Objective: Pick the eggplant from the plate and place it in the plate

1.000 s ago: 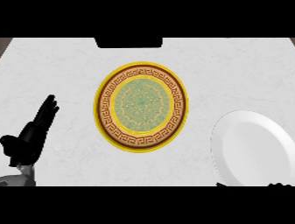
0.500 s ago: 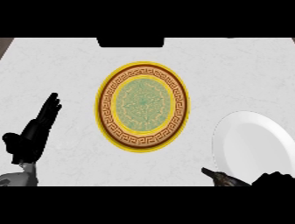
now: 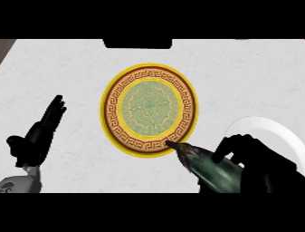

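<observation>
A dark green eggplant (image 3: 208, 166) is held above the counter at the lower right, its tip pointing toward the lower rim of the patterned plate. My right hand (image 3: 261, 165) is curled round it and hides its rear end. The yellow plate with a brown key-pattern band and green middle (image 3: 150, 110) lies in the centre with nothing on it. A plain white plate (image 3: 285, 140) sits at the right, partly covered by my right hand. My left hand (image 3: 40, 133) rests open at the left, fingers up.
A dark rectangular object (image 3: 137, 44) sits at the counter's far edge, behind the patterned plate. The white marble counter (image 3: 248, 77) stretches across the view, with brown floor showing past its far corners.
My right hand has risen into view from the lower edge, carrying the eggplant up and left toward the patterned plate. The left hand has stayed where it was.
</observation>
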